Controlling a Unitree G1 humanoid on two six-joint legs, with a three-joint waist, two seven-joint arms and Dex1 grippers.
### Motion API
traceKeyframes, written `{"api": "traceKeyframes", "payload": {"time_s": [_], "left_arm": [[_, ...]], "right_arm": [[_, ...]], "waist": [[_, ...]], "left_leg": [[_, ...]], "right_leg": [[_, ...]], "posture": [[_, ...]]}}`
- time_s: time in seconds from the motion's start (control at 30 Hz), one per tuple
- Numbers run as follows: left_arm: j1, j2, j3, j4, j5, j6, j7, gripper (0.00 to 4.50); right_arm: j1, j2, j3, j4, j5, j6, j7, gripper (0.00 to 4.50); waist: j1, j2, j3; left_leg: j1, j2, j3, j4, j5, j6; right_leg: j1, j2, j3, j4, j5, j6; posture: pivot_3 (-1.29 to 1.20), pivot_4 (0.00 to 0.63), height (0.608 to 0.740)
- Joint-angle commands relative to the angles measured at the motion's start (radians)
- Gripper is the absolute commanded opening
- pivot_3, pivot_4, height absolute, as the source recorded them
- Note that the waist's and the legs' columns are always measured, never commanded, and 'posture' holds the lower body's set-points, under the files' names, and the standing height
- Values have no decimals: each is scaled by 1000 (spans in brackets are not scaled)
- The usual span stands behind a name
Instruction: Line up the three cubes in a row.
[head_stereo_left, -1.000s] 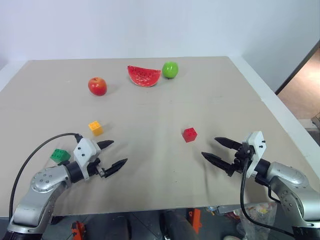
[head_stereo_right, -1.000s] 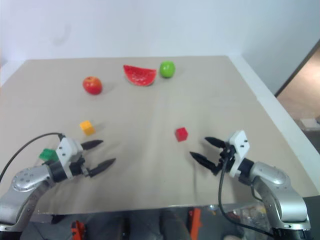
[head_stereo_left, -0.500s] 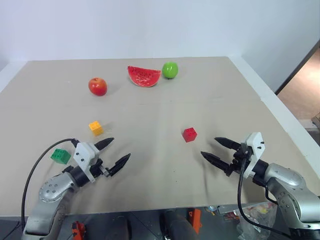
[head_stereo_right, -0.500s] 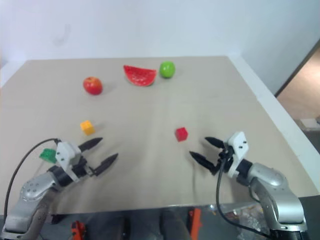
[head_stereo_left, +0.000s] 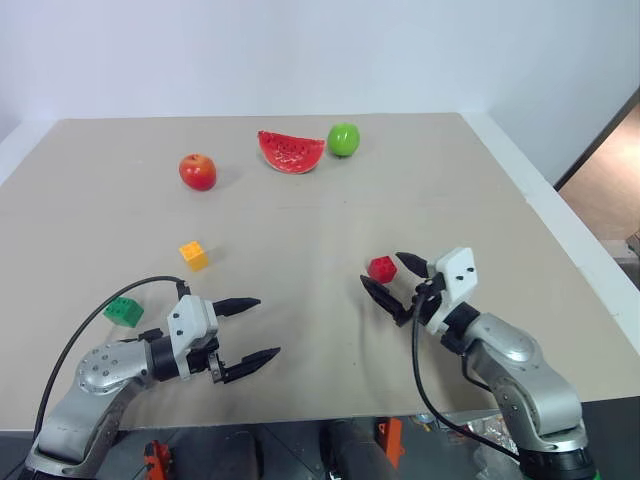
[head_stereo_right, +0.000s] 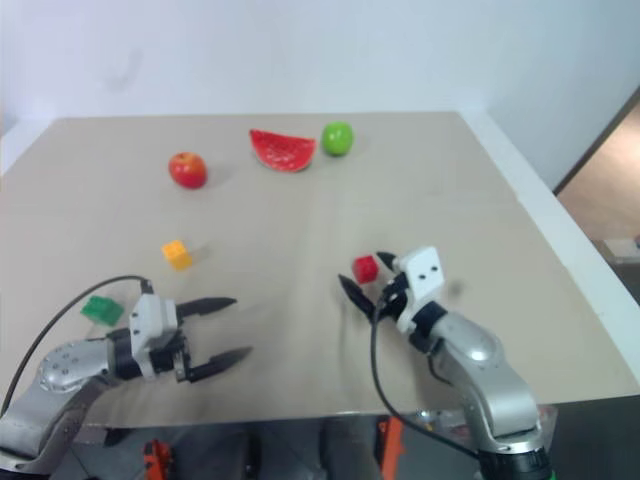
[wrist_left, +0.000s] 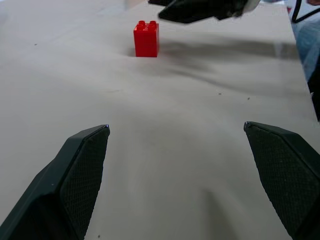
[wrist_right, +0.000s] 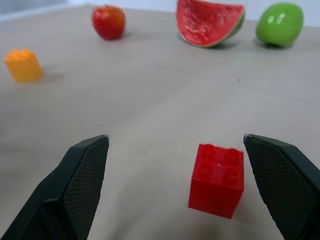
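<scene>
We're looking down on a wide beige table (head_stereo_left: 300, 220) set against a pale wall, and we'll take our bearings from the red cube (head_stereo_left: 381, 268), which stands upright on the bare top, right of the middle.

Straight at that red cube we've got the right gripper (head_stereo_left: 390, 283), its two black fingers spread wide, one just on the far side of the block and one on the near side. In the right wrist view the block (wrist_right: 217, 180) sits between the two fingers (wrist_right: 80, 190), closer to one of them and apart from both, studs up. Nothing is gripped here.

Well away from the red cube, toward the left edge of the table, lies the yellow-orange cube (head_stereo_left: 193, 254), on its own. Farther left again and nearer to us lies the green cube (head_stereo_left: 123, 311), close to the left arm's black cable.

The left gripper (head_stereo_left: 249, 328) hovers near the front edge, between the green cube and the red one. Its fingers are spread wide as well, empty, pointing across toward the red cube. Through the left wrist view we see that block (wrist_left: 146, 38) well ahead, with the right gripper's dark fingers just beyond it.

Far behind the red cube, near the back of the table, there's a watermelon slice (head_stereo_left: 291, 152) with a green apple (head_stereo_left: 343, 139) just beside it, and a red apple (head_stereo_left: 198, 171) off to the left of the slice.
</scene>
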Motion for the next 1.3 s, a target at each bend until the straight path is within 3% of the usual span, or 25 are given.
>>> {"api": "traceKeyframes", "payload": {"time_s": [0.03,0.43,0.53,0.77,0.93,1.07,1.2,1.3], "left_arm": [[-17,18,-2,-28,-20,10,-29,4467],[-35,11,-17,-26,-6,17,-36,4467],[-32,9,-15,-30,-2,15,-27,4500],[-20,5,-10,-38,4,13,-11,4500],[-5,2,-4,-45,2,17,7,4500],[15,-3,22,-48,-13,30,38,4500],[68,-52,72,-74,-18,50,149,4500],[116,-81,82,-104,7,45,207,4500]], "right_arm": [[-26,31,11,22,-65,-20,-65,4500],[-74,141,10,117,-100,9,-137,4500],[-72,159,3,135,-95,12,-139,3737],[-61,169,4,142,-98,13,-135,1235],[-56,158,7,132,-101,18,-125,1238],[-147,77,18,133,-32,45,34,1238],[-454,-44,156,309,19,7,458,1238],[-645,-39,257,520,-16,-77,666,1238]], "waist": [[0,0,0],[0,0,0],[0,0,0],[-1,0,0],[-1,0,0],[-2,0,0],[-21,2,2],[-29,0,0]], "left_leg": [[0,0,0,0,0,0],[0,1,0,0,0,0],[0,1,0,0,0,0],[0,1,0,0,0,0],[0,1,0,0,0,0],[0,1,0,0,0,0],[1,1,2,0,0,1],[3,2,1,0,2,3]], "right_leg": [[0,0,0,0,0,0],[0,1,0,0,0,-1],[0,1,0,0,0,-1],[-1,1,0,0,0,-1],[-1,1,0,0,0,-1],[-1,1,0,0,0,-1],[-1,2,3,0,3,0],[0,4,1,0,4,-1]], "posture": [[0,150,740],[0,150,740],[0,150,740],[0,150,740],[0,150,740],[0,150,740],[0,150,740],[0,150,740]]}}
